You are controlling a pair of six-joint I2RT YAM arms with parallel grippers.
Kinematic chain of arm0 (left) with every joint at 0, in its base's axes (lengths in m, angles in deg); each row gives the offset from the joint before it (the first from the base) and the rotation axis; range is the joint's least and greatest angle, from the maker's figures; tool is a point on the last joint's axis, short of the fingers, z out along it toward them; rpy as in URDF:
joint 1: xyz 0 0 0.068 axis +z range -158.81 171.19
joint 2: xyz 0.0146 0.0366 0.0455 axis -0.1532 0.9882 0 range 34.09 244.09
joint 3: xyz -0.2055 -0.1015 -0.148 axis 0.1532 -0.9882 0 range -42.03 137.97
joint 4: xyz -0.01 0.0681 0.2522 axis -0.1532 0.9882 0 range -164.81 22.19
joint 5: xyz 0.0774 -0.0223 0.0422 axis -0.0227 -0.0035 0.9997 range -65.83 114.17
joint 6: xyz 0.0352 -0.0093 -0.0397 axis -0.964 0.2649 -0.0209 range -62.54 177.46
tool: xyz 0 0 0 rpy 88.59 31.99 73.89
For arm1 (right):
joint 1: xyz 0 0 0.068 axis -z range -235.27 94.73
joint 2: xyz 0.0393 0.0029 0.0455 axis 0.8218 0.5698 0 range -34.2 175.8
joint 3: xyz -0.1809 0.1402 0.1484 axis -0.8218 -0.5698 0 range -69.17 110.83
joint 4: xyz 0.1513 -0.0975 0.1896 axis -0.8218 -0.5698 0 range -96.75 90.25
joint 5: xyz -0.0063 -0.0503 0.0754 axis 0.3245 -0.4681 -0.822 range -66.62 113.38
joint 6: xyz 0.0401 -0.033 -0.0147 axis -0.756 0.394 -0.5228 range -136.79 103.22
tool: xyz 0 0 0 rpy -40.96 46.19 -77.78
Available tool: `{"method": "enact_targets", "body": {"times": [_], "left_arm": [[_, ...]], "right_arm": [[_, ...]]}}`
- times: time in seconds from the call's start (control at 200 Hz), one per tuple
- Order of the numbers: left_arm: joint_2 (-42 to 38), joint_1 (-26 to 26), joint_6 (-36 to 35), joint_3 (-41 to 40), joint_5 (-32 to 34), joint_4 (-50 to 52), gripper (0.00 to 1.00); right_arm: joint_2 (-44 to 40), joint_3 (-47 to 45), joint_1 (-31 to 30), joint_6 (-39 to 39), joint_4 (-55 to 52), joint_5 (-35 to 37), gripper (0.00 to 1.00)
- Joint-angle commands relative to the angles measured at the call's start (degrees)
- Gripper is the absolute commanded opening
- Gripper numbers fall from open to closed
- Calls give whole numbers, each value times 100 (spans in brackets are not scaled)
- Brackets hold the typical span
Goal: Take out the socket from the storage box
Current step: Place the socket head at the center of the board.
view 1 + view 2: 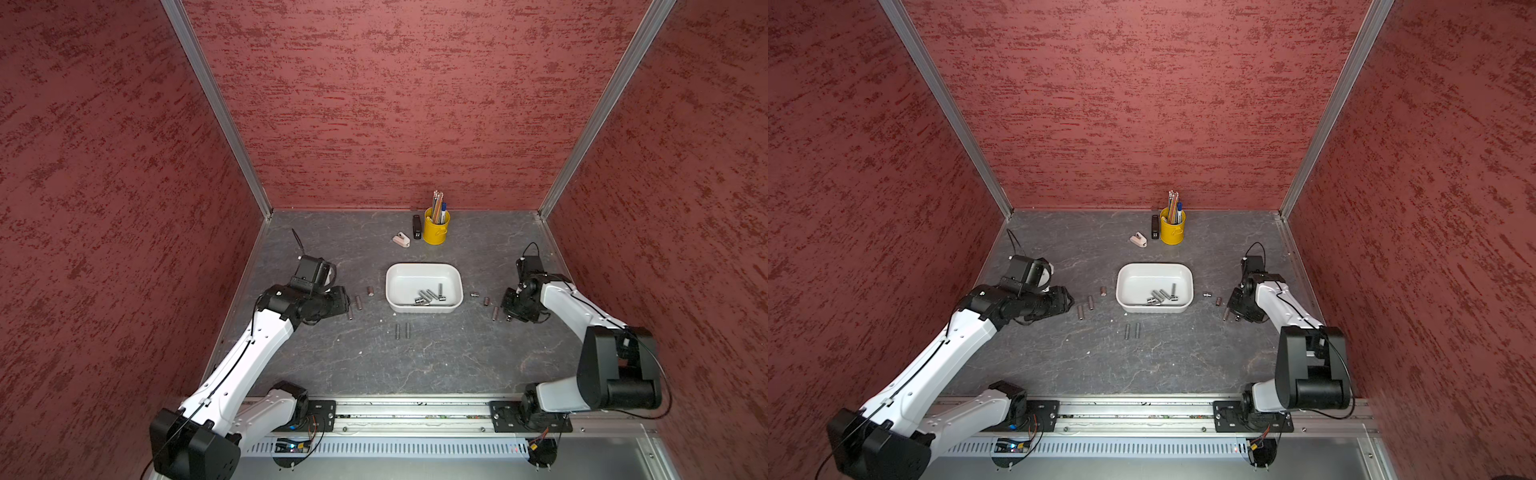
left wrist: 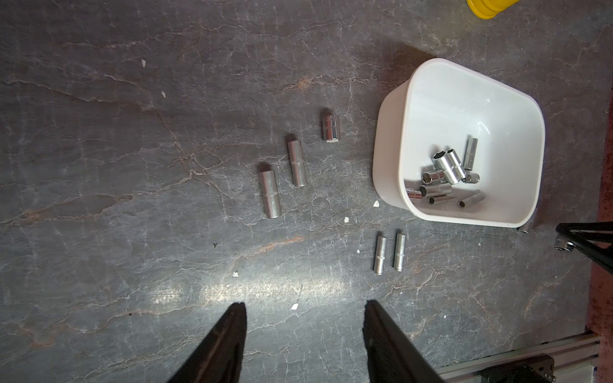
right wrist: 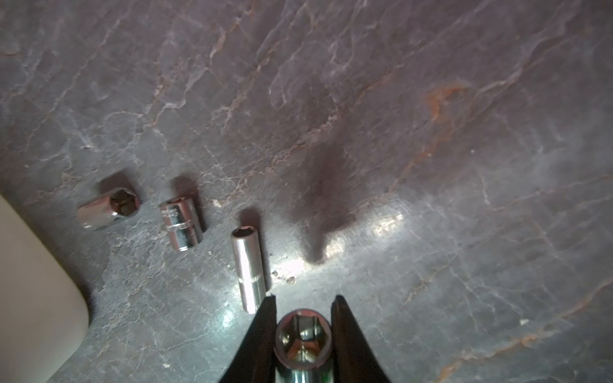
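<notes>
Item: socket (image 3: 302, 338), clamped in my right gripper (image 3: 304, 298), outside the storage box (image 1: 415, 278); other sockets (image 1: 430, 296) remain inside. My left gripper (image 2: 305, 303): fingers apart, empty. Risk: on release, round steel may roll into the long socket (image 3: 250, 272).

No writing, label, brand or number can be read anywhere: the sockets (image 2: 447, 167), the box (image 2: 391, 139), the yellow cup (image 1: 434, 233) and the counter (image 1: 332, 353) show nothing legible, any stamping being too blurred.

Blurred, cropped sliver of storage box (image 3: 33, 291); socket (image 3: 303, 336) base seemingly offscreen.
</notes>
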Motion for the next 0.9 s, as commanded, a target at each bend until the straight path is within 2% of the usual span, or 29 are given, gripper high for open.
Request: {"method": "enact_targets", "body": {"times": [0.0,0.416,0.666,0.892], "left_arm": [[-108,-38,24,-60,103,-10,59],[-106,-80,11,-51,129,12,60],[-106,-125,30,-73,159,3,60],[-60,-275,2,-35,162,12,60]], "right_arm": [[290,-102,42,-96,387,84,15],[771,-8,55,-68,409,-39,24],[702,-4,57,-88,380,7,35],[378,112,61,-135,227,-16,40]]}}
